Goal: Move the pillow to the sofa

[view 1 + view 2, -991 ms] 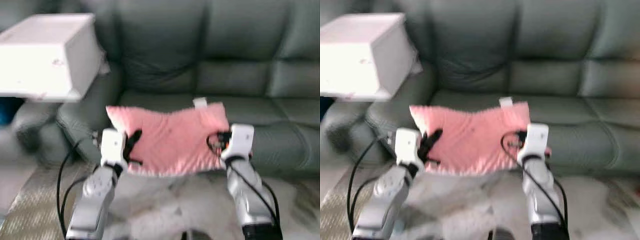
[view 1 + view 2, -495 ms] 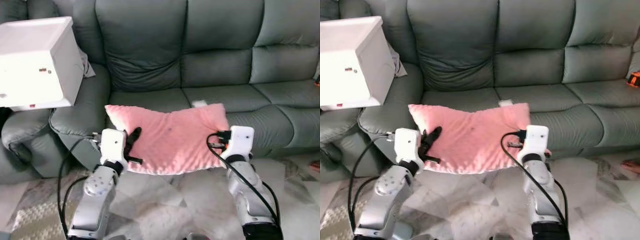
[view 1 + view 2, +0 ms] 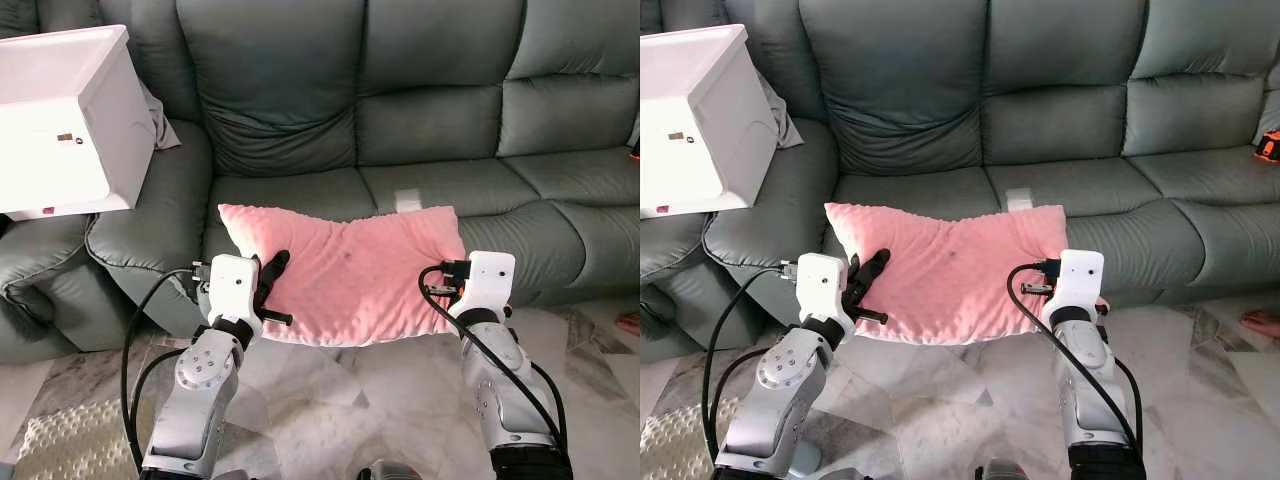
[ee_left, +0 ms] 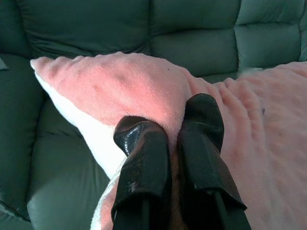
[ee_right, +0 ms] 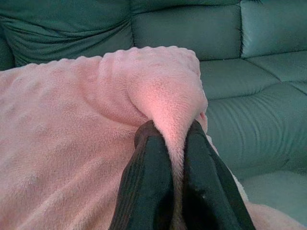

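Pillow, soft, light and floppy, hangs mid-frame before the sofa, so keep your left gripper and right gripper pinched on its side folds.

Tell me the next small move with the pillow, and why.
Probably carry it a bit further forward, then lower it. Both grippers, left and right, pinch the pink pillow by its side edges, and it hangs over the front edge of the sofa seat, partly over the floor.
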You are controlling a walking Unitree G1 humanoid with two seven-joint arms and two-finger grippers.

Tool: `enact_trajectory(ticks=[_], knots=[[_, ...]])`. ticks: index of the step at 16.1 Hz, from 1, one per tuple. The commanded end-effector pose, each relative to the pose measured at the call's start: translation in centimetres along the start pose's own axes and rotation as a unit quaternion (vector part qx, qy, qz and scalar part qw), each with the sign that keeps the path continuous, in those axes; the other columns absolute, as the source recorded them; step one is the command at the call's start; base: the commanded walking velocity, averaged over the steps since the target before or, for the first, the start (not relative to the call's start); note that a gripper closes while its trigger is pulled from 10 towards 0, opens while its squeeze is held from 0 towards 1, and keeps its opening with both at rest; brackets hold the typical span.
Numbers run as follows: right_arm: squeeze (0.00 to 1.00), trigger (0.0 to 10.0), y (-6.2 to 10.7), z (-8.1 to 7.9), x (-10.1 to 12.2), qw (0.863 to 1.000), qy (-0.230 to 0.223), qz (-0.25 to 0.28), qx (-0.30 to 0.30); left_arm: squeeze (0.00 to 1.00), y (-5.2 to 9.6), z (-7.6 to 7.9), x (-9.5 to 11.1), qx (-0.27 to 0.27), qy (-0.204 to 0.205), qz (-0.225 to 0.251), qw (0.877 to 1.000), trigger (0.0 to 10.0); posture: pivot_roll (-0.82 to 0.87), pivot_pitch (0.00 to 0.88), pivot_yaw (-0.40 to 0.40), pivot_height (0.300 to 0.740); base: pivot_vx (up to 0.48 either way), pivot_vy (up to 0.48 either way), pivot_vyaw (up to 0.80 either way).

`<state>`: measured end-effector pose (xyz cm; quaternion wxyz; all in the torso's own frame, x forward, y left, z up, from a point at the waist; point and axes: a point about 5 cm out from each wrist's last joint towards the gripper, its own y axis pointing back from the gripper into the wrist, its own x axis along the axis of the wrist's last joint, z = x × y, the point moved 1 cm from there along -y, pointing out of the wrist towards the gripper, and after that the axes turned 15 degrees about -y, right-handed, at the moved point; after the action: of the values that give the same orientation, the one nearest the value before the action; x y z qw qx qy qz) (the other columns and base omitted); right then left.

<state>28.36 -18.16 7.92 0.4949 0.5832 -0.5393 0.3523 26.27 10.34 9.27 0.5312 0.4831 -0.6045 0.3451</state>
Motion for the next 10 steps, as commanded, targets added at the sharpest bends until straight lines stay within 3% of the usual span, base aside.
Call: enact_trajectory(ticks=[1, 3, 10], knots=[[0.00, 10.0, -0.06, -0.42, 0.77, 1.000, 0.000, 0.013, 0.012, 0.00, -0.08, -0.07, 0.89, -0.002, -0.001, 0.022, 1.000, 10.0, -0.06, 0.000, -0.004, 0.740, 0.334, 0.000, 0.00], [0.00, 10.0, -0.09, -0.35, 0.79, 1.000, 0.001, 0.013, 0.012, 0.00, -0.07, 0.04, 0.94, -0.005, 0.002, 0.024, 1.000, 10.0, -0.06, 0.000, -0.004, 0.740, 0.356, 0.000, 0.00], [0.00, 10.0, -0.21, -0.34, 0.83, 1.000, 0.001, 0.014, 0.013, 0.00, -0.22, 0.03, 0.69, -0.002, 0.008, 0.017, 1.000, 10.0, -0.06, 0.000, -0.004, 0.740, 0.000, 0.000, 0.00]])
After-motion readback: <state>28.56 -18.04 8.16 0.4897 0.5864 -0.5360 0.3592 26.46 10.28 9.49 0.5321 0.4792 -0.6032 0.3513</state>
